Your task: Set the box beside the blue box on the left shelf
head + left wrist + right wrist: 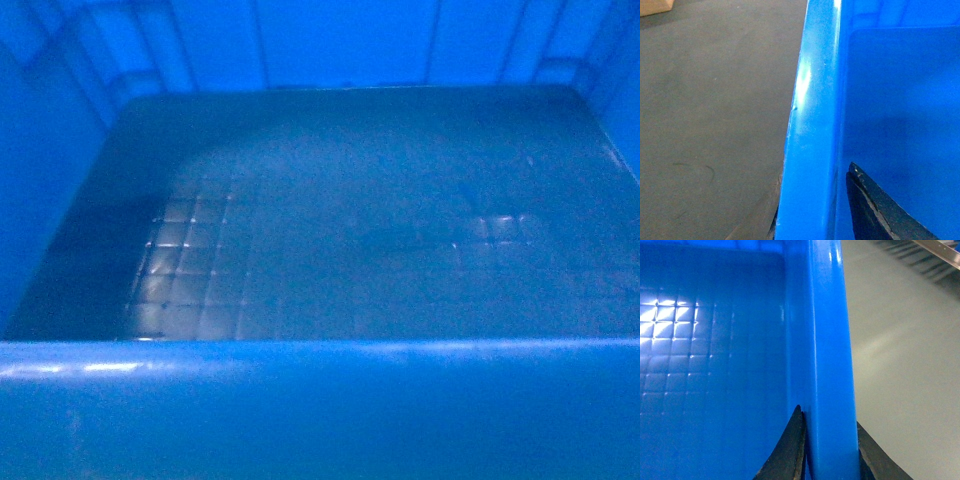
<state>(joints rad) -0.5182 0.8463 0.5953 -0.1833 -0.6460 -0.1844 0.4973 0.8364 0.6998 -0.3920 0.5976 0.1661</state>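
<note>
The box [320, 230] fills the head view: a bright-blue crate with a grid-textured floor and nothing inside. My left gripper [812, 200] straddles its left rim [815, 100], with one black finger [875, 210] inside the wall and the other under the rim's outer edge. My right gripper [829, 417] is shut on the right rim [827, 330], and both dark fingers press against it. The other blue box and the left shelf are out of view.
Dark grey floor [715, 125] lies left of the crate, with a tan cardboard corner [652, 6] at the far top left. Pale floor [905, 380] lies to its right. A blurred metal rail [940, 250] crosses the top right corner.
</note>
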